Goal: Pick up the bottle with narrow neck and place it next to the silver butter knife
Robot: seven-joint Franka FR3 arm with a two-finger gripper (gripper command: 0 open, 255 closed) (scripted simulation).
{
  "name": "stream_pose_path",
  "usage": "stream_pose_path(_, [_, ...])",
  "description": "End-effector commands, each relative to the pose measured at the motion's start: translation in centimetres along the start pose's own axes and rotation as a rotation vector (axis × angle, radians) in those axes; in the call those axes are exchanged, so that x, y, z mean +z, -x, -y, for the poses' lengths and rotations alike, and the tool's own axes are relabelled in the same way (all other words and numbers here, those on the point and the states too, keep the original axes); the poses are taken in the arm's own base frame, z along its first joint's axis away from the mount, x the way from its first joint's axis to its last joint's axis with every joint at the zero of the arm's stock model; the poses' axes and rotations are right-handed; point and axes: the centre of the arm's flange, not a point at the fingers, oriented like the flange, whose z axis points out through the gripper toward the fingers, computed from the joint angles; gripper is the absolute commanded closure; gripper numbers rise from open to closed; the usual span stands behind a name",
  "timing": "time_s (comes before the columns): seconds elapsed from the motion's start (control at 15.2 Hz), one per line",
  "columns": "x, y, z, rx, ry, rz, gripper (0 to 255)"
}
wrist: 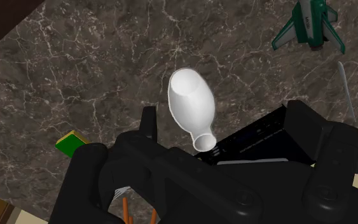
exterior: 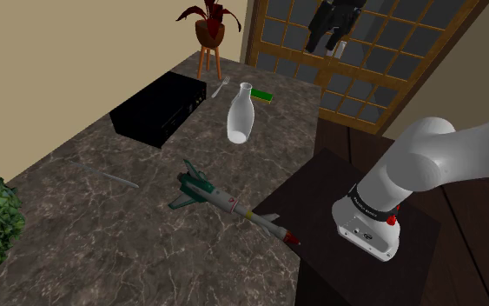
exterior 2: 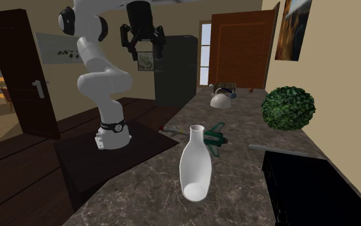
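The second exterior view gives the plainest look at the pincer [exterior 2: 147, 56]: it hangs high above the worktop [exterior 2: 140, 192] with its fingers spread, pinching nothing and well apart from the white bottle [exterior 2: 195, 164]. This view also takes in a kettle [exterior 2: 222, 97] at 12 o'clock from the bottle, and a round green bush [exterior 2: 288, 108] at its 2 o'clock. The shoulder view adds a fork [exterior: 223, 84] at the bottle's 11 o'clock and a green block [exterior: 262, 96] at its 1 o'clock. There a black box [exterior: 160, 106] lies at the bottle's 9 o'clock, the toy rocket [exterior: 225, 200] near its 6 o'clock, and the thin grey butter knife [exterior: 112, 176] at 8 o'clock, well apart from it. The bottle stands upright on the dark marble worktop, its long axis vertical and its narrow neck and open mouth pointing up. From the wrist view the mouth faces the pincer.
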Motion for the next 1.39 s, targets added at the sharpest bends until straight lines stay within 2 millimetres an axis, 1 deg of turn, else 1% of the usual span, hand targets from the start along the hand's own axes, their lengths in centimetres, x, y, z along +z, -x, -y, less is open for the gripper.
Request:
stream_pose_path(0.0, [0.0, 0.0, 0.0, 0.000, 0.000, 0.000, 0])
stream_pose_path(0.66, [10.5, -7.8, 2.2, 0.006, 0.040, -0.006, 0])
stream_pose_path(1.32, [21.0, -15.7, 4.0, 0.011, 0.080, -0.012, 0])
